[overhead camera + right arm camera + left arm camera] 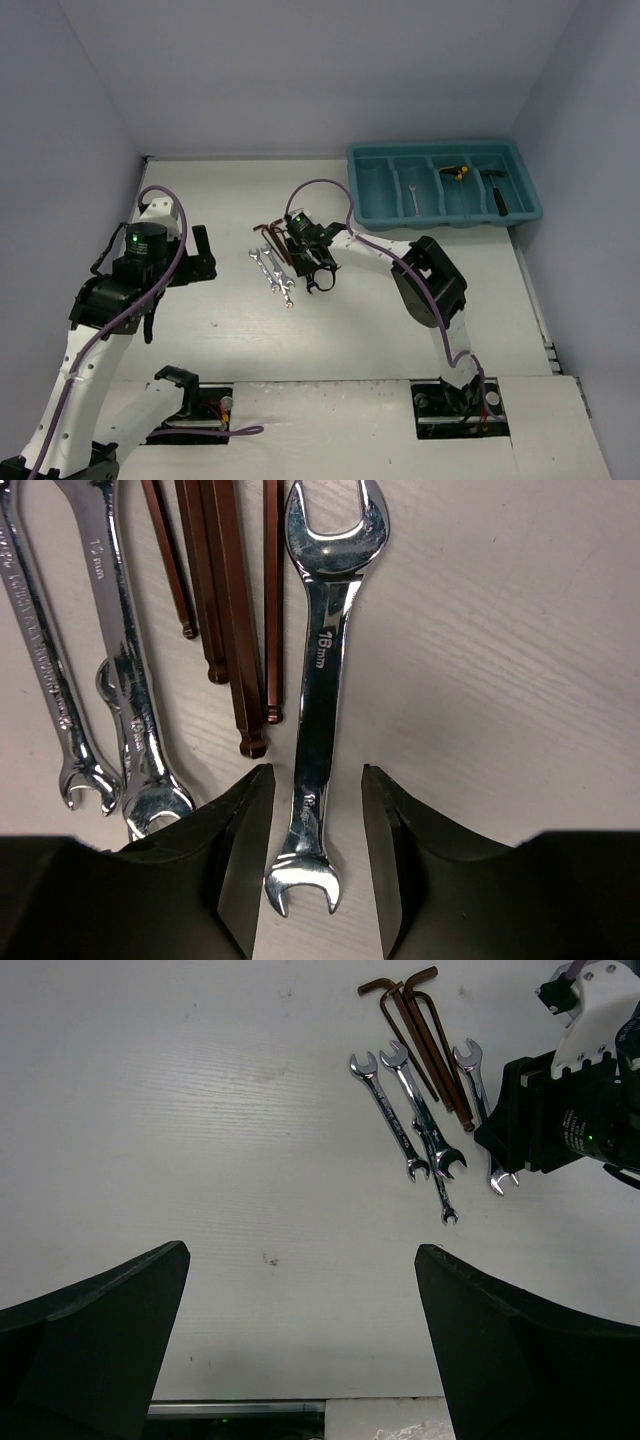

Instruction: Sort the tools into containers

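Note:
My right gripper (318, 860) is open and low over the table, its two fingers straddling the lower end of a silver open-ended wrench (320, 680) with a gap on each side. Dark reddish hex keys (225, 600) and more silver wrenches (115, 650) lie just left of it. In the top view the right gripper (305, 258) sits at the table's middle by the wrenches (272, 272) and hex keys (270, 238). My left gripper (300, 1290) is open and empty, left of the wrenches (410, 1110). The teal tray (440, 221) stands at the far right.
The tray holds a silver wrench (414, 198), a yellow-and-black piece (458, 172) and a black hammer-like tool (497, 192) in separate compartments. Grey walls close the table on three sides. The right arm's elbow (430, 280) rises right of the tools, in front of the tray.

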Motion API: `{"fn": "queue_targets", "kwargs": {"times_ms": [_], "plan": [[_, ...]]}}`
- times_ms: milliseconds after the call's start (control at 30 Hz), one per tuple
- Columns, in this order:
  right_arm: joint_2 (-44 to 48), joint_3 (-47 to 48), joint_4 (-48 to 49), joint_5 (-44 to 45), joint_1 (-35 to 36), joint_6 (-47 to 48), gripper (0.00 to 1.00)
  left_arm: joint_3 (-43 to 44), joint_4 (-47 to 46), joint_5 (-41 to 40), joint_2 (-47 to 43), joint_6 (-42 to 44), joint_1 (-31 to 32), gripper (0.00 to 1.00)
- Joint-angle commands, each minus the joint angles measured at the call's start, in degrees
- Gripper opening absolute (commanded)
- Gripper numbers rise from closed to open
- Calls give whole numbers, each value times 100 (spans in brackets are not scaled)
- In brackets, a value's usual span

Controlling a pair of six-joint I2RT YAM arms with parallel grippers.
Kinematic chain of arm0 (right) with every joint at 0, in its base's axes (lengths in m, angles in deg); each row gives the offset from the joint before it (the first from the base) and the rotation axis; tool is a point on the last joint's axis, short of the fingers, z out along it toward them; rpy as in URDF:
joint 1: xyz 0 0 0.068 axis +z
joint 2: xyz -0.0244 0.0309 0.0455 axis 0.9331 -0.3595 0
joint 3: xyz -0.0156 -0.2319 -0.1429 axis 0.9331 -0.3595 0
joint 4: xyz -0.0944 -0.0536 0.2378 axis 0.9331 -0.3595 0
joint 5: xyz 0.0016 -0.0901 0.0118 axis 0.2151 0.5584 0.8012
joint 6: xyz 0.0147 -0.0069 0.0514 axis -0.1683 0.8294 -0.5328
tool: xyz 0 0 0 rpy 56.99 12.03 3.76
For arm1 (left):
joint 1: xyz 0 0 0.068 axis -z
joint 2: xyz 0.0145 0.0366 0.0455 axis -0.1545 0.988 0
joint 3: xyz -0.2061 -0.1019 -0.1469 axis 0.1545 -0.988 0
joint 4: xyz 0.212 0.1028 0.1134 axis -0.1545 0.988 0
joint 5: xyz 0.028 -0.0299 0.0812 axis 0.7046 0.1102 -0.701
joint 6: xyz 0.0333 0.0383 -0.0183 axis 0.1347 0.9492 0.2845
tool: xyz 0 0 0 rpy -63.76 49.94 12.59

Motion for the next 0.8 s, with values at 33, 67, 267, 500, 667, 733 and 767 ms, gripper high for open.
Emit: {"fn": "queue_targets", "kwargs": {"times_ms": [33, 67, 267, 500, 667, 733, 767], "plan": [[-165, 281, -42, 155, 85, -33, 36, 47, -165, 4, 18, 72, -22, 95], [-196, 251, -48, 203, 97, -33, 34, 41, -159, -2, 18, 78, -22, 95], [159, -365, -101, 388, 96, -155, 21, 58, -175, 10, 19, 71, -22, 96], [1216, -1641, -461, 368, 101, -255, 9, 128, -184, 49, 80, 80, -22, 96], [1735, -2116, -789, 217, 102, -306, 13, 178, -192, 67, 156, 80, -22, 95], [1769, -2093, -876, 227, 96, -289, 16, 183, -192, 55, 188, 90, -22, 95], [1735, -2062, -903, 231, 83, -267, 18, 192, -192, 46, 196, 94, -22, 95]]}}
